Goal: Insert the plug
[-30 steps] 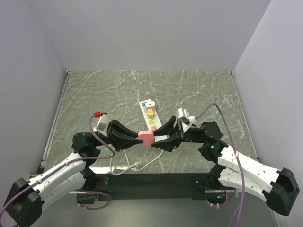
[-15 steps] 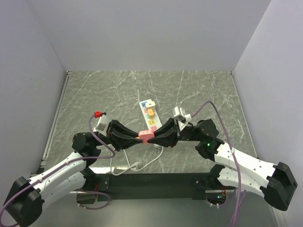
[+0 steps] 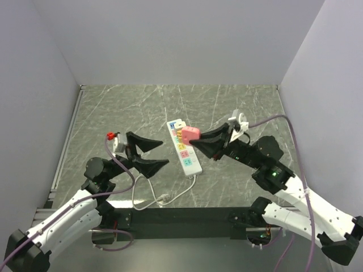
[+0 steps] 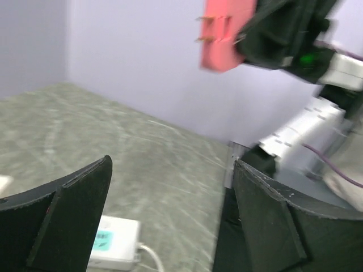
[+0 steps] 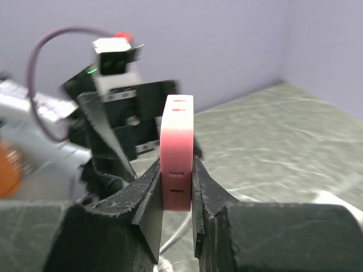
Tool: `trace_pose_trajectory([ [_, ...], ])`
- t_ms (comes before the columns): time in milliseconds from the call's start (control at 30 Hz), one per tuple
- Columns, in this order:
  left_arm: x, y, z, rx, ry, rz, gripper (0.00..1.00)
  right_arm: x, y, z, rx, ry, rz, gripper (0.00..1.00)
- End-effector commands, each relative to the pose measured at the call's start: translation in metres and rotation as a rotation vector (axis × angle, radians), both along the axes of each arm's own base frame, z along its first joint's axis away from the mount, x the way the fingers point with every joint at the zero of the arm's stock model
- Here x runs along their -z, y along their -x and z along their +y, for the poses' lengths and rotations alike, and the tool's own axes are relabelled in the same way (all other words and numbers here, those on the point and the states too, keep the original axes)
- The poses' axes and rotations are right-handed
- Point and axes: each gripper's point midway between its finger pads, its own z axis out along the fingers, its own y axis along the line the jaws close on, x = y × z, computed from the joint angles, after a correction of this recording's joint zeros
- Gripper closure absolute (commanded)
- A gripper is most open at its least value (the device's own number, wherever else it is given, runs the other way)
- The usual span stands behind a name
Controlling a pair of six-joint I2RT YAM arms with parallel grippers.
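- Right hand (image 3: 195,139) is closed firmly on the pink rectangular plastic plug (image 3: 189,134), its two fingers pressing the plug's flat sides, as the right wrist view shows.
- Left hand (image 3: 163,153) stands wide open and holds nothing, well apart from the plug and to the left of the long white power strip with coloured sockets (image 3: 188,159).
- The plug hangs in the air over the far end of the strip, which lies flat on the grey-green marbled counter (image 3: 125,107); the left wrist view shows its metal prongs (image 4: 212,28) bare and in no socket.
- Done, by my reading: the plug is picked up, passed from the left hand to the right and carried to the strip.
- Left to do: turn the prongs down towards a socket, line them up with its slots, press the plug home, and let go.
- The strip is held by nothing, so it may shift under the push.
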Motion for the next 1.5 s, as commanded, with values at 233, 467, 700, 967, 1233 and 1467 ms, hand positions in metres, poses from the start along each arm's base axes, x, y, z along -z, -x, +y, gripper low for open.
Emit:
trace_pose_trajectory([
  [233,0.018,-0.074,0.061,-0.454,-0.058,0.082,0.07,0.060,-0.071,-0.017,0.362,0.338,0.344,1.00],
  [467,0.031,-0.083,0.068,-0.499,-0.073,0.121,0.07,0.142,-0.106,-0.002,0.390,0.645,0.570,1.00],
  [700,0.041,-0.096,0.072,-0.538,-0.096,0.159,0.07,0.183,-0.123,0.010,0.342,0.871,0.720,1.00],
  [967,0.052,-0.100,0.072,-0.538,-0.110,0.189,0.07,0.222,-0.128,0.006,0.326,1.015,0.882,1.00],
  [1233,0.055,-0.102,0.077,-0.557,-0.105,0.198,0.07,0.241,-0.121,-0.011,0.363,1.083,0.955,1.00],
  [1467,0.057,-0.103,0.080,-0.564,-0.105,0.206,0.07,0.254,-0.127,-0.008,0.374,1.087,0.962,1.00],
])
